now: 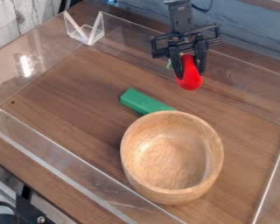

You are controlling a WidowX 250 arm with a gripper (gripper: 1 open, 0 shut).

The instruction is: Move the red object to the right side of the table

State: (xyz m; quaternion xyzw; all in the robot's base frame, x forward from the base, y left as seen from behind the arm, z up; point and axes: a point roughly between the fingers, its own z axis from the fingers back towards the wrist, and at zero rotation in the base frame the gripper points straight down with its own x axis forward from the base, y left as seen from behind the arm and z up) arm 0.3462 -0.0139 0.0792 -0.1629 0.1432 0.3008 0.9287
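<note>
The red object is a small bright red rounded toy hanging just above the table at the back, right of centre. My gripper comes down from the top edge and is shut on the red object, its dark fingers gripping the toy's upper part. The toy's top is hidden between the fingers. Whether the toy touches the wood I cannot tell.
A green rectangular block lies mid-table, just behind a large wooden bowl at the front right. Low clear acrylic walls edge the tabletop, with a clear bracket at the back left.
</note>
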